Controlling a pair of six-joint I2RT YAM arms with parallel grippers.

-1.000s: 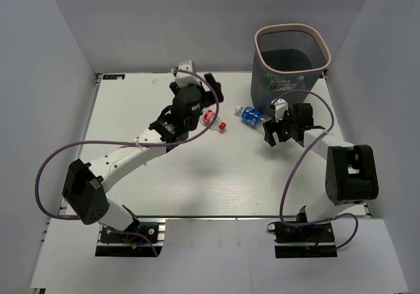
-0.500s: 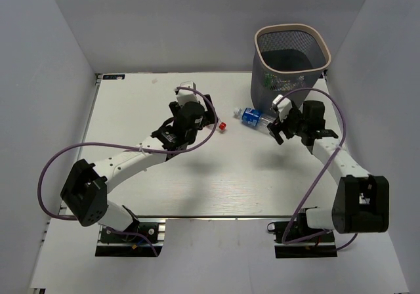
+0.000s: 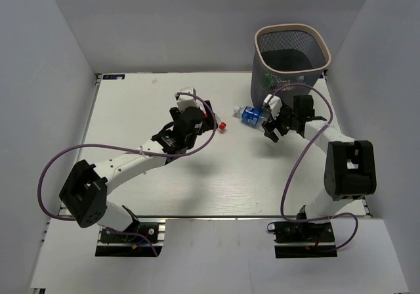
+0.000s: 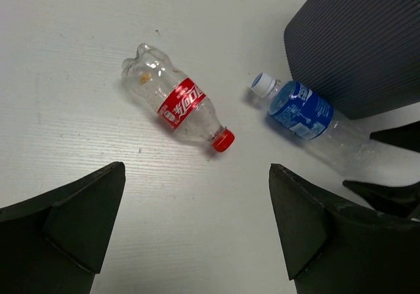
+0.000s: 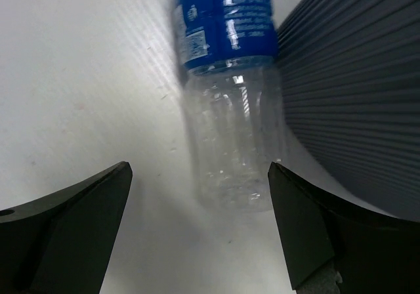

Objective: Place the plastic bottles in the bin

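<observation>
Your right gripper, jaws spread wide, swings back over blue-label bottle just beside bin; left gripper, likewise spread, nears red-label bottle. Both pickups pending.

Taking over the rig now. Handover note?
Left gripper: open, empty, over the red-label bottle, which lies on the table.
Right gripper: open, empty, over the blue-label bottle, which lies right beside the bin.
Done: green items show through the bin's mesh; what they are and how many is unclear.
Left: grasp both table bottles and drop them in.
</observation>
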